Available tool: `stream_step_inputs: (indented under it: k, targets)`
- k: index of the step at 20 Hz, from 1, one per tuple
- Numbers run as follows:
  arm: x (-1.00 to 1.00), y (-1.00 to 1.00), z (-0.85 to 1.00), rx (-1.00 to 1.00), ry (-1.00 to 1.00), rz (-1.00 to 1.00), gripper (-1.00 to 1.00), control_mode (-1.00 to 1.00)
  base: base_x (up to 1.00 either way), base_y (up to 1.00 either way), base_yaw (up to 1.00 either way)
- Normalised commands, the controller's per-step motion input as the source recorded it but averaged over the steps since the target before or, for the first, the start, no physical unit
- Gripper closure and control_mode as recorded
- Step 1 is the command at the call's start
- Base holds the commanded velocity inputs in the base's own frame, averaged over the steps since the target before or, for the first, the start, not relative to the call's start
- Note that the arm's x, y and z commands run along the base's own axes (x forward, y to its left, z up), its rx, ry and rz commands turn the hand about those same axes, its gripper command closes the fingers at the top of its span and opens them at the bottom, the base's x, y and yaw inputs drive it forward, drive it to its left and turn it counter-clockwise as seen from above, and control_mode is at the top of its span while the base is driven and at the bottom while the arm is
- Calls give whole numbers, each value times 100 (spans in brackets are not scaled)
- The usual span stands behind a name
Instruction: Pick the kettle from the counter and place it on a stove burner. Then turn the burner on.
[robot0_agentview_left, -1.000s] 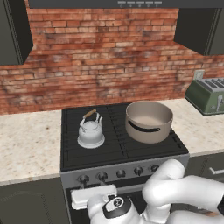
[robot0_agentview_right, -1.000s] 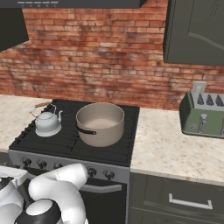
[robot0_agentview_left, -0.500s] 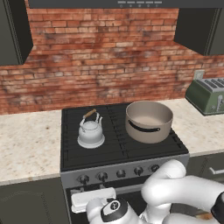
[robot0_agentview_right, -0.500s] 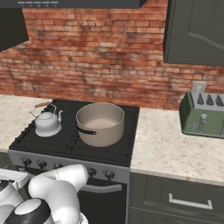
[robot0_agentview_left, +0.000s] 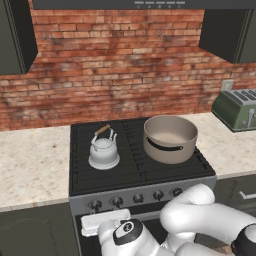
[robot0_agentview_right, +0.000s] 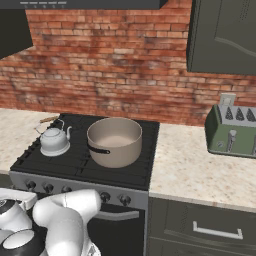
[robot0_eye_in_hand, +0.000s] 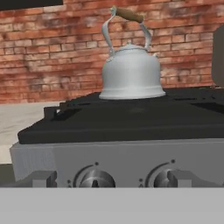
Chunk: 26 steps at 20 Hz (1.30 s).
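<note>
The kettle (robot0_agentview_left: 103, 151) already stands on the left-hand stove burner (robot0_agentview_left: 85, 171) of the black cooktop, off the counter (robot0_agentview_left: 31, 162), with the big beige pot (robot0_agentview_left: 169, 138) just beside it on the right. What remains, by my reading, is turning the burner on.

The gripper (robot0_eye_in_hand: 109, 181) hangs low in front of the stove, level with the row of knobs, its jaws spread wide and holding nothing. In the hand view the two finger tips (robot0_eye_in_hand: 40, 178) sit either side of two knobs (robot0_eye_in_hand: 93, 179), with the kettle straight above them.

The main risk is choosing the wrong knob. Several look alike along the front panel (robot0_agentview_left: 135, 196), and nothing visible says which one feeds the burner under the kettle; lighting the one below the pot would fail the task. With the jaws this wide, they could also straddle two knobs or slip off a rounded face without turning it.

The knobs' lower halves are cut off in the hand view, and any markings are too small to read. The arm (robot0_agentview_left: 197, 220) hides part of the oven front below the knobs.
</note>
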Motion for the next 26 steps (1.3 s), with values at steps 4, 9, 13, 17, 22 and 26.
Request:
stream_step_inputs:
  k: [4, 9, 13, 17, 22, 26]
  targets:
    - [26, 0, -23, -3, 0, 0, -100, -100, 0, 0, 0]
    - [29, 2, -36, -4, 0, 0, -100, -100, 0, 0, 0]
    - [30, 10, -29, -3, 0, 0, -100, -100, 0, 0, 0]
    - [22, 30, -27, -1, 0, 0, -100, -100, 0, 0, 0]
    - [14, 46, -27, 0, 0, 0, -100, -100, 0, 0, 0]
    - [0, 3, 0, 0, 0, 0, -100, -100, 0, 0, 0]
